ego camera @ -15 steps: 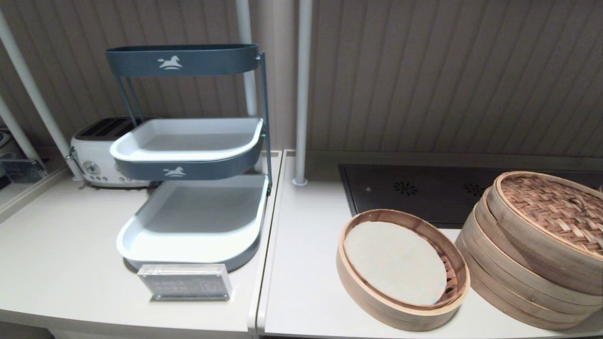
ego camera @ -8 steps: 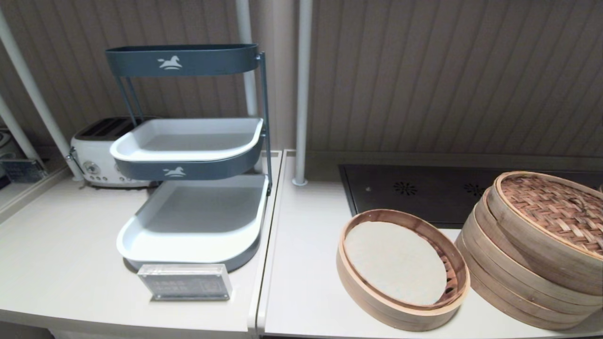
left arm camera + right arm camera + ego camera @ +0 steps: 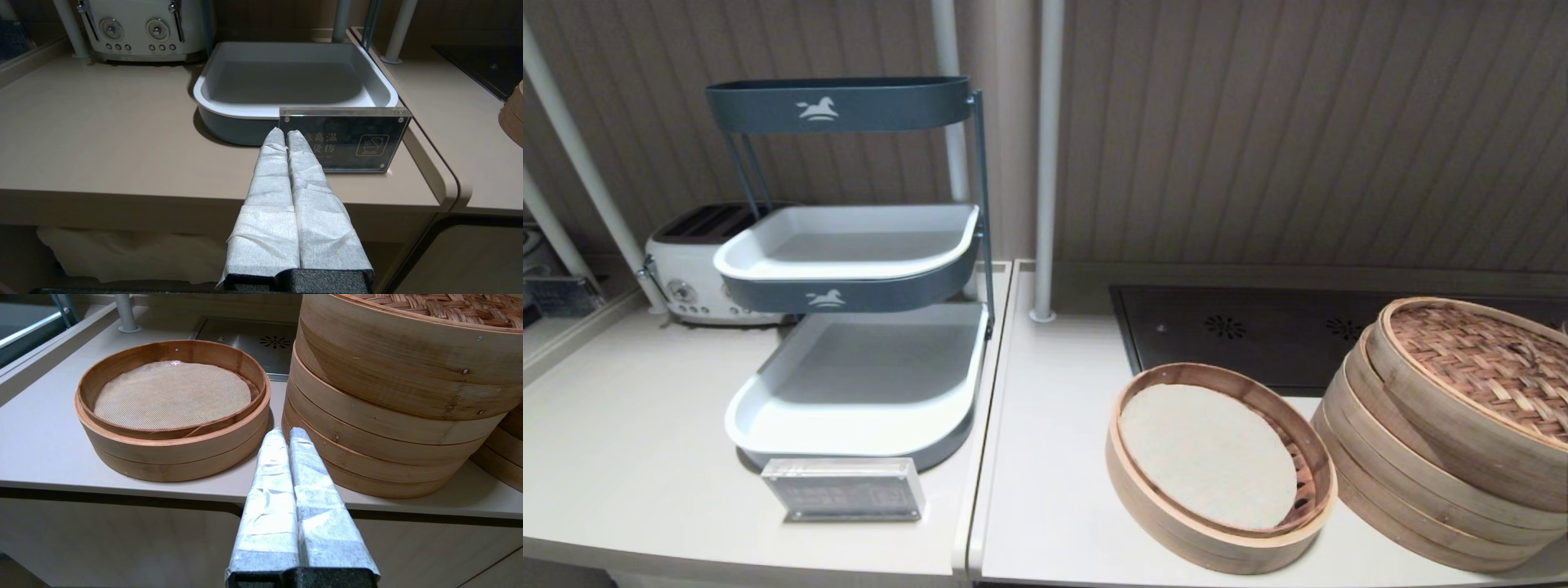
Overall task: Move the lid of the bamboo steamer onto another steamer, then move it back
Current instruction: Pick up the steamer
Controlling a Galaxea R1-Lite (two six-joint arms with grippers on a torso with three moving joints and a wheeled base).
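Two bamboo steamers sit on the right counter (image 3: 1045,490), and nothing has changed across the last second: head view is the same as 1 s and 0.5 s ago, no arm in it. So the task looks either not begun or paused w/ the lid parked.

Bamboo steamer lid (image 3: 1486,376) lies on top of the tall steamer (image 3: 1413,498), woven top up, pale rim tilted and offset from the rings below, i.e. resting on the stack rather than seated square. Whether a 2nd lid sits under it I can't tell. Low single-tier basket (image 3: 1217,523) w/ its pale round liner (image 3: 1205,453) is uncovered, just left of the stack, the two nearly touching; in the right wrist view a gap btw them isn't clear.

Right pincer (image 3: 284,435) hangs low in front of the counter edge, aimed at the gap btw basket and stack; its wrapped fingers are pressed together, holding nothing. Left pincer (image 3: 284,134) is parked off the left counter, facing the acrylic sign (image 3: 343,139) and grey tray (image 3: 294,77), toaster (image 3: 143,28) behind; fingers also together, empty.

Judgement: w/ the basket bare and the lid on the tall stack, the remaining step is prob. the return, which needs the right pincer to open, rise and take the rim.
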